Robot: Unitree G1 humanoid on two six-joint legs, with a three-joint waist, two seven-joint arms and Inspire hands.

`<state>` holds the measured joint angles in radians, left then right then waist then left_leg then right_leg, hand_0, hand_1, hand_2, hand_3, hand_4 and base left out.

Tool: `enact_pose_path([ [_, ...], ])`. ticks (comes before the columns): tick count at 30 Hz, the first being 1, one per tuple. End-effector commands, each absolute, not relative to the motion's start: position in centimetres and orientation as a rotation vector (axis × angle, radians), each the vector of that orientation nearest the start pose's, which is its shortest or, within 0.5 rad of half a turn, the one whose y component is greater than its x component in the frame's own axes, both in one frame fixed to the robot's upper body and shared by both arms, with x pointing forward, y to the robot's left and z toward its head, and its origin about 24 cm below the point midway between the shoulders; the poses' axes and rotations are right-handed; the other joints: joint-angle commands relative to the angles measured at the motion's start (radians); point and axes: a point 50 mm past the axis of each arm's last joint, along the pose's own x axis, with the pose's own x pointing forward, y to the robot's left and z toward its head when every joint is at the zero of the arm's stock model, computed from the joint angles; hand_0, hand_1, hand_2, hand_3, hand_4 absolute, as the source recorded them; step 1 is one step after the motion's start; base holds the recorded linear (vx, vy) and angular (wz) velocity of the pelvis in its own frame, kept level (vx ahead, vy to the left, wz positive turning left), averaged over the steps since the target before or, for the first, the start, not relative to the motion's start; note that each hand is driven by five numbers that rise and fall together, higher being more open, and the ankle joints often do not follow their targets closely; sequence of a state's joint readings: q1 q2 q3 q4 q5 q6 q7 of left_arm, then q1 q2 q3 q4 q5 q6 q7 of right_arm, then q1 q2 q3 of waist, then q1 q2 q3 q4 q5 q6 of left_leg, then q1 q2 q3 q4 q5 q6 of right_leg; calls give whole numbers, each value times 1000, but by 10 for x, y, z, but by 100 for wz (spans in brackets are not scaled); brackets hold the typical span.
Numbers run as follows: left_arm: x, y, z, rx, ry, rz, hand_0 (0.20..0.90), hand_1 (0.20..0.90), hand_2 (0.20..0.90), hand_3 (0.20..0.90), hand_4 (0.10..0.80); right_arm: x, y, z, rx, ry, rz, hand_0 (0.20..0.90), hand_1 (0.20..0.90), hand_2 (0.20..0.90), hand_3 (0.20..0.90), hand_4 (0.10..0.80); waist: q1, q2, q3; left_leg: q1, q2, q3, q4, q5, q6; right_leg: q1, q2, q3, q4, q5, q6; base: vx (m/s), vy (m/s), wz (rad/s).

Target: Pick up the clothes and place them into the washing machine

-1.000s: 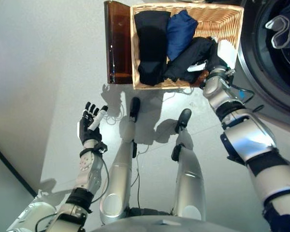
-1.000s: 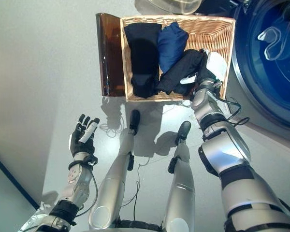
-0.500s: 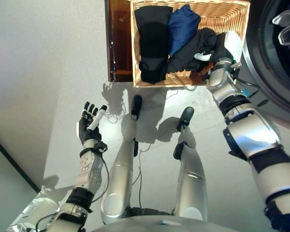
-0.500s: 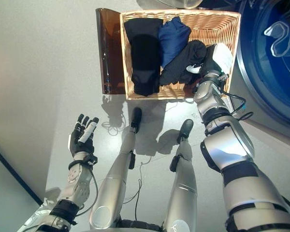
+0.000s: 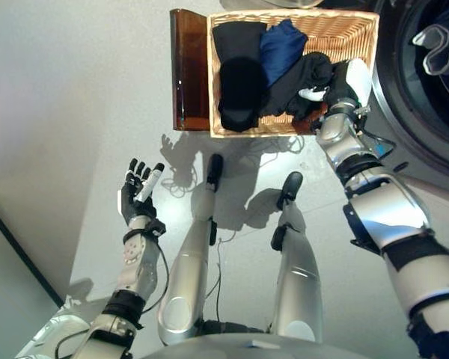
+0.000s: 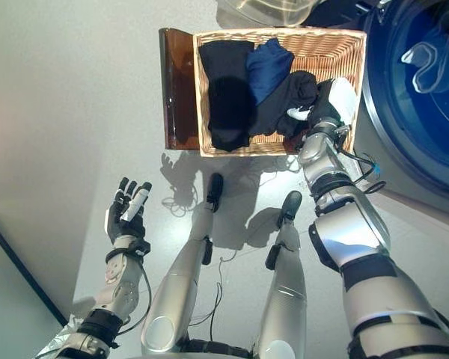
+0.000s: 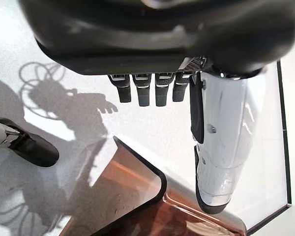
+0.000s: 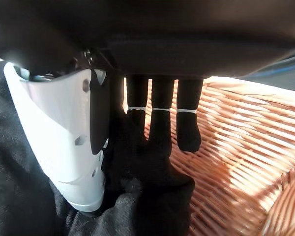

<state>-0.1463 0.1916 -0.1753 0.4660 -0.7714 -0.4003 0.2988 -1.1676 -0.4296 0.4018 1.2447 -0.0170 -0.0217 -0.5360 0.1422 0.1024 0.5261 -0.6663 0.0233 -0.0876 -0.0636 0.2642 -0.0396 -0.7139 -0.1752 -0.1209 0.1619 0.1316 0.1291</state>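
Note:
A wicker basket (image 5: 293, 16) holds a long black garment (image 5: 239, 75), a blue garment (image 5: 280, 41) and a bunched black garment (image 5: 299, 78). My right hand (image 5: 346, 81) is inside the basket at its right end. In the right wrist view its fingers (image 8: 162, 123) point down into the black cloth (image 8: 152, 196), with the white-covered thumb (image 8: 69, 142) alongside. My left hand (image 5: 137, 196) is open and empty over the floor at lower left. The washing machine drum (image 5: 426, 82) lies to the right of the basket, with a grey garment (image 5: 438, 48) inside.
The basket rests on a low dark brown box (image 5: 188, 71), whose left end sticks out past the basket; it also shows in the left wrist view (image 7: 137, 191). Pale floor lies in front of the basket. A dark line (image 5: 15, 247) crosses the floor at the far left.
My right hand has closed on the right black garment and risen slightly. The camera has shifted slightly. My left hand has not moved.

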Motion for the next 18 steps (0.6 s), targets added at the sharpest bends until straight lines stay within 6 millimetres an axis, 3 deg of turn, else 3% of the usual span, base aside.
enact_pose_path([
  [1, 260, 202, 0, -498, -6, 436, 900, 900, 900, 900, 800, 411, -208, 231, -577, -379, -587, 200, 200, 200, 200, 300, -26, 22, -6, 64, -19, 46, -24, -61, -38, 76, 2, 33, -9, -60, 2, 0, 0, 0],
  [18, 253, 201, -13, -497, 47, 473, 900, 900, 900, 900, 800, 383, -223, 210, -125, -476, -731, 200, 200, 200, 200, 300, -57, 49, -17, 131, -18, 71, -24, -85, -29, 136, -1, 48, -21, -71, 4, 12, -5, -4],
])
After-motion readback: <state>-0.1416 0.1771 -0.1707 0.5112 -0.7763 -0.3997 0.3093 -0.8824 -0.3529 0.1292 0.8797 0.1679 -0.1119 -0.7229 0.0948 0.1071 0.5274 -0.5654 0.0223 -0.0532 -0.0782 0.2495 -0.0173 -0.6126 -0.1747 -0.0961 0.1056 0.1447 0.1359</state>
